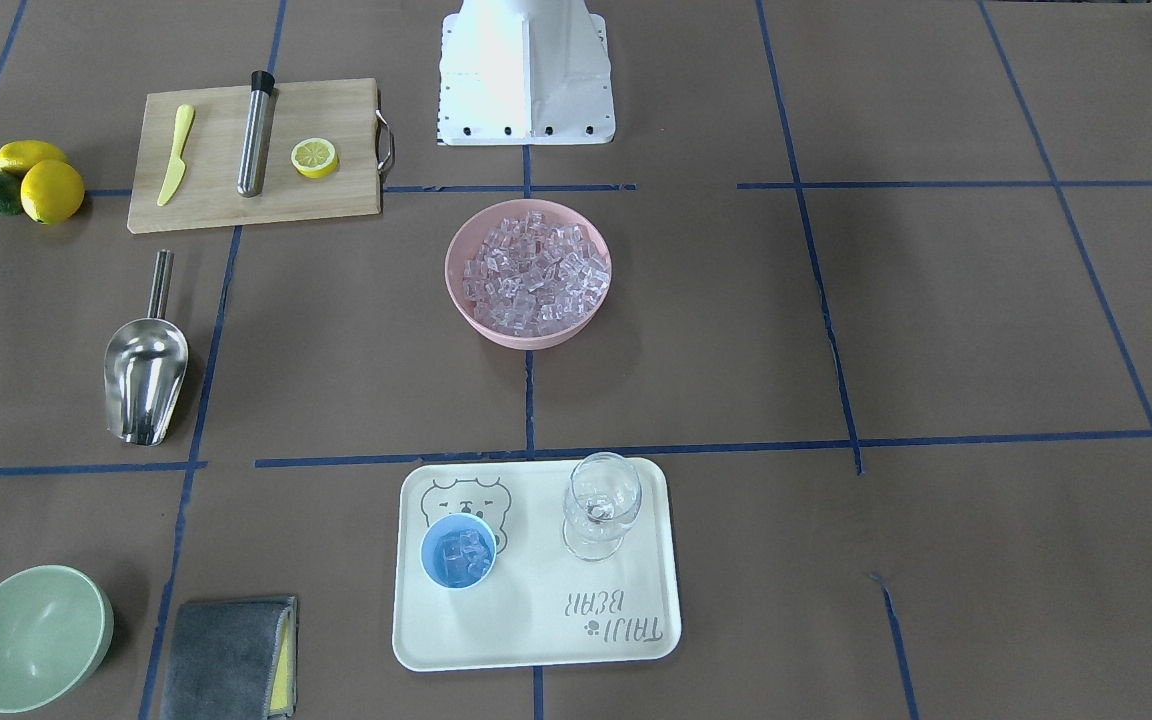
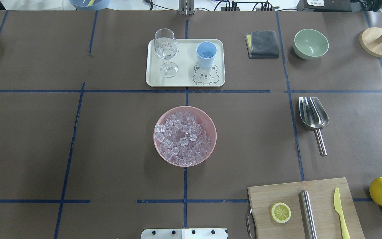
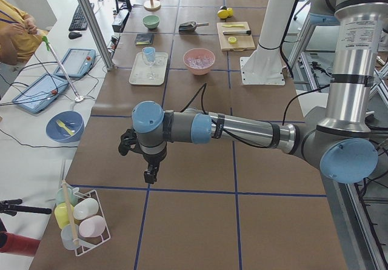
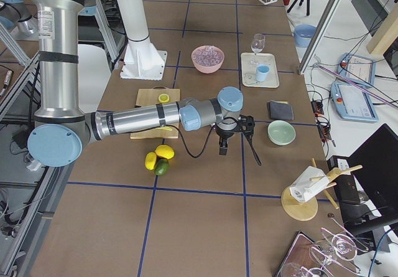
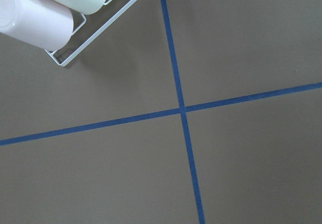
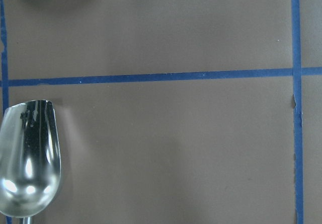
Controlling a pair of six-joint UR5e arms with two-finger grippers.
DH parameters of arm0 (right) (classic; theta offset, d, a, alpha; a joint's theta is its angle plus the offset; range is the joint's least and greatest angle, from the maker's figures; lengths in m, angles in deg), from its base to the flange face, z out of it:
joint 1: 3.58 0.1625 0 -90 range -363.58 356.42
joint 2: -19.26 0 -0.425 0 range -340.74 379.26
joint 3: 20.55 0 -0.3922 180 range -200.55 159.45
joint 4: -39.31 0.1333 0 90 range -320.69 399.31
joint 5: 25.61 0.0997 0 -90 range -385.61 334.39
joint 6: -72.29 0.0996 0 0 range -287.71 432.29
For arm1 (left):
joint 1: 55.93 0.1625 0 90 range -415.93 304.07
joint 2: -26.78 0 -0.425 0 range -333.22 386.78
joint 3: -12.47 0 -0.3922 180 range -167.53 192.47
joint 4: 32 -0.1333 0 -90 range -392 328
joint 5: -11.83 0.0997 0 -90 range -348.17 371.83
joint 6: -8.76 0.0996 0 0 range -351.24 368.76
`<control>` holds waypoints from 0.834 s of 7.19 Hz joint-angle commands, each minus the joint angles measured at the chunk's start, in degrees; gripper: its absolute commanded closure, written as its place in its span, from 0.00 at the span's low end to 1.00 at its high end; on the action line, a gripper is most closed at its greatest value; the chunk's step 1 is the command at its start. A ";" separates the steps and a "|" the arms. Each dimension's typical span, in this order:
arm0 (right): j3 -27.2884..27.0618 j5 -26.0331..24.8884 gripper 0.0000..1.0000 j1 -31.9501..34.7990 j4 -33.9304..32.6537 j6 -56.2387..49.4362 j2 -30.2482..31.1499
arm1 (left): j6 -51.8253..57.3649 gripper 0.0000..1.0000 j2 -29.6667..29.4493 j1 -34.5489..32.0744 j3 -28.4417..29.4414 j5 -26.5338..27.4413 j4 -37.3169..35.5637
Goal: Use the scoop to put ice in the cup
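Though both arms hang over the worktop (image 2: 111, 139), each end effector shows only in a side view. So I cannot tell whether the left end effector (image 3: 147, 172) or the right end effector (image 4: 231, 141) stands wide or narrow.

Well beyond the right end effector, a round pink bowl (image 1: 526, 340) is heaped with ice (image 1: 536, 268), clear glassy cubes. Farther still, a cream tray (image 1: 536, 630) with rounded corners and a printed bear carries the cup (image 2: 206, 61). It is light blue and opaque, with a few cubes inside. A clear stemmed glass (image 1: 601, 505) stands upright beside it, apart; I cannot tell what it holds.

Close by the right end effector lies the scoop (image 1: 144, 375), trough up on the brown paper. It is polished steel, with a deep rounded trough and a straight tube handle. Near it are a matte green bowl (image 1: 31, 640) and a folded grey cloth (image 1: 226, 660). On that end effector's other side, a wooden board (image 1: 216, 205) bears a lemon half (image 1: 315, 157), a yellow knife (image 1: 176, 155) and a steel cylinder (image 1: 256, 135).

From the right wrist, only the scoop's mirror-bright trough shows, at the lower left, among blue tape lines. From the left wrist, a white wire rack (image 5: 100, 27) shows with pale tumblers (image 5: 30, 17) lying in it, which the front view misses. The left end effector hangs near that rack, well apart from ice, cup and scoop.
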 commanded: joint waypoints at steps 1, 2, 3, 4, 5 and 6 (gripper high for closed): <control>0.31 0.70 0.00 0.43 -0.03 -2.06 0.44 | 0.07 0.00 0.21 0.57 1.04 -0.58 0.18; 0.57 0.09 0.00 0.44 -0.03 -1.97 0.61 | 0.07 0.00 0.22 0.57 1.22 -0.41 0.01; 0.57 0.09 0.00 1.92 -0.11 -2.06 0.70 | 0.07 0.00 0.22 0.66 1.40 -0.32 -0.08; 0.75 0.44 0.00 4.45 -0.64 -2.32 0.96 | 0.07 0.00 0.13 1.01 2.27 -0.32 0.09; 0.75 0.53 0.00 5.52 -0.81 -5.28 1.49 | 0.07 0.00 -0.13 1.10 2.45 -0.32 0.01; 1.44 0.01 0.00 6.67 -0.99 -6.96 1.58 | 0.07 0.00 -0.31 1.10 3.32 0.03 0.01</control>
